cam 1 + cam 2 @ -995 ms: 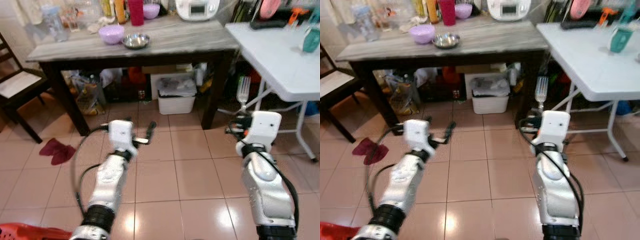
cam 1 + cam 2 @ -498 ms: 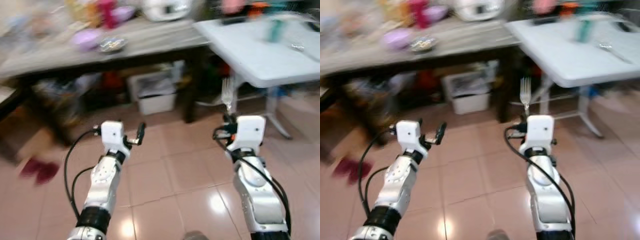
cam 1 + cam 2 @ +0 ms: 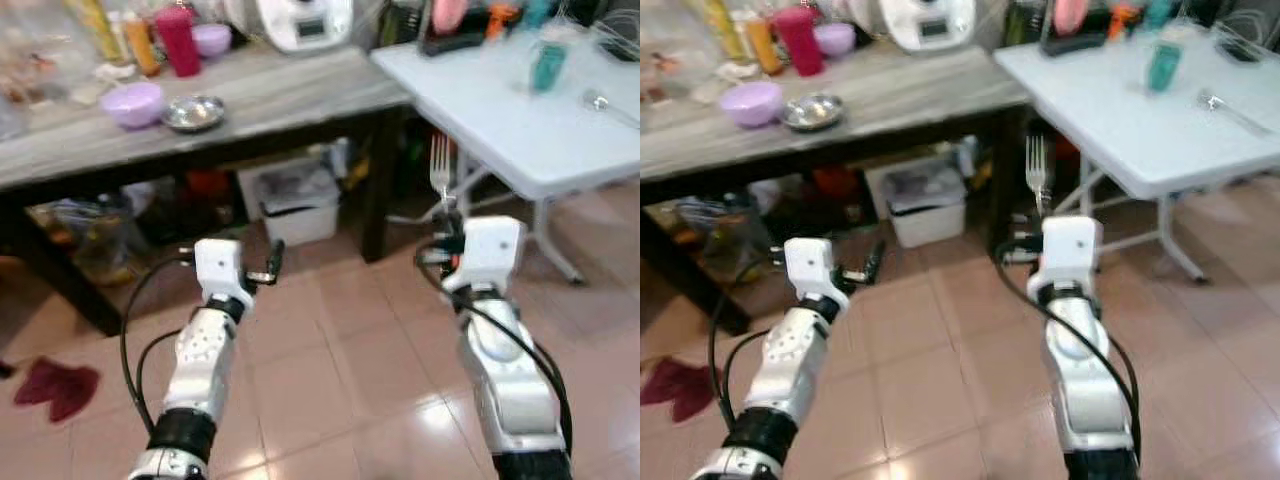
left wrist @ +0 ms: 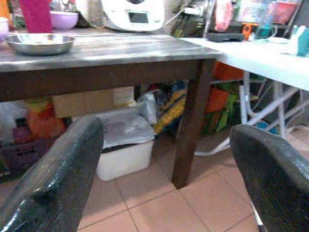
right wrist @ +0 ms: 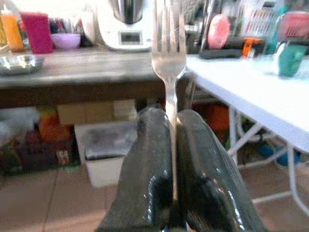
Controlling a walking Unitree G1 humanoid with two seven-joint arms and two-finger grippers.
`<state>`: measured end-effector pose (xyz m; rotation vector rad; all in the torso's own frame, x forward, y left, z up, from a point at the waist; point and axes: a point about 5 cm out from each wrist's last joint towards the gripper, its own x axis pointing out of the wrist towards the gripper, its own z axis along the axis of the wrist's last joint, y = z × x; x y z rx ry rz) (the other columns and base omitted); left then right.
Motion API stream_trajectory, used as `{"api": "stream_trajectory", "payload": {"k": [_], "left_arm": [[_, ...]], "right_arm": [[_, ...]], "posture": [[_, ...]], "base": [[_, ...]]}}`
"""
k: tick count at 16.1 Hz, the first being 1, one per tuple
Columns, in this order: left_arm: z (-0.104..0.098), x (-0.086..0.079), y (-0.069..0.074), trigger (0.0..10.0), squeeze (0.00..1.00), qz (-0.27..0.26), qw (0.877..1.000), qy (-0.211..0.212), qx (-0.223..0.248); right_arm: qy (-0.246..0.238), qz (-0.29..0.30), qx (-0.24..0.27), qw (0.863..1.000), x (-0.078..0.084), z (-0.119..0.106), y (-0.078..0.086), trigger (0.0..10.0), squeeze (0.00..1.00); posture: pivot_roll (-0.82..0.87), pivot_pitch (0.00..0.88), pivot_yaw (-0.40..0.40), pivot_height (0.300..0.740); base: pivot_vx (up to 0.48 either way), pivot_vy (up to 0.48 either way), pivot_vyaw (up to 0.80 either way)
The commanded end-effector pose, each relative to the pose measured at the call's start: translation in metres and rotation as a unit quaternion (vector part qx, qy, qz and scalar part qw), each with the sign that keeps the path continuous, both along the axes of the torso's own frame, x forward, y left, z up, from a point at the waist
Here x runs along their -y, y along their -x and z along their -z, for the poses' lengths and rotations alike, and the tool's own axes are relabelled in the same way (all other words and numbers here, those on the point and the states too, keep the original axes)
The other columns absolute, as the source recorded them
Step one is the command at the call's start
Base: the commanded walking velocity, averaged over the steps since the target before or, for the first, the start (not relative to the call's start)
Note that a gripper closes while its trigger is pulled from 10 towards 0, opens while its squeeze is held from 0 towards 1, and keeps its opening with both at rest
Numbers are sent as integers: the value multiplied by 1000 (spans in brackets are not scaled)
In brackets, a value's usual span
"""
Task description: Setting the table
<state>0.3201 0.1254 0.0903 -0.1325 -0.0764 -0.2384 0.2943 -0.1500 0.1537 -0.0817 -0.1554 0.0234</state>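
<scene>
A silver fork (image 3: 439, 165) stands upright, tines up, pinched between the fingers (image 5: 152, 159) of my right gripper (image 3: 447, 215), which is shut on its handle. The fork (image 5: 168, 58) rises in front of the white folding table (image 3: 500, 100) at the right. On that table sit a teal cup (image 3: 548, 66) and a spoon (image 3: 608, 106). My left gripper (image 3: 272, 262) is held out over the tiled floor, open, with nothing between its fingers (image 4: 58, 179). It points at the dark wooden table (image 3: 250, 110).
The wooden table carries a purple bowl (image 3: 133, 102), a steel bowl (image 3: 194, 111), a pink cup (image 3: 176, 40), bottles and a white appliance (image 3: 305, 20). Beneath it stand a white bin (image 3: 295, 205) and bags. A red cloth (image 3: 55, 385) lies on the floor at left.
The camera has swung to the right, bringing the white table nearer the middle. Both arms keep their pose, the fork still held upright in the right gripper.
</scene>
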Motion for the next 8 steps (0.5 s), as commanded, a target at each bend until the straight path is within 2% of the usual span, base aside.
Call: {"api": "stream_trajectory", "payload": {"k": [1, 3, 5, 7, 8], "left_arm": [[-3, 9, -1, 10000, 0, 10, 1000, 1, 4], [-2, 8, -2, 10000, 0, 1, 1000, -5, 0], [-2, -1, -3, 10000, 0, -33, 999, -28, 2], [-3, -22, 1, 10000, 0, -74, 996, -58, 10], [-2, -29, 4, 10000, 0, -83, 995, -58, 9]], "right_arm": [[2, 9, 7, 1000, 7, -3, 0, 10000, 0], [-2, 5, 6, 1000, 6, -2, 1, 10000, 0], [-9, 0, 4, 1000, 3, 1, 3, 10000, 0], [-10, -16, 4, 1000, -6, 3, 1, 10000, 0], [-11, -24, 4, 1000, -10, 3, 0, 10000, 0]], "posture": [[-291, 52, 60, 740], [-291, 52, 60, 740], [-277, 56, 61, 740], [-258, 57, 62, 740], [-203, 63, 50, 740]], "base": [[469, 0, 506], [373, 0, 219], [0, 0, 0], [0, 0, 0], [0, 0, 0]]}}
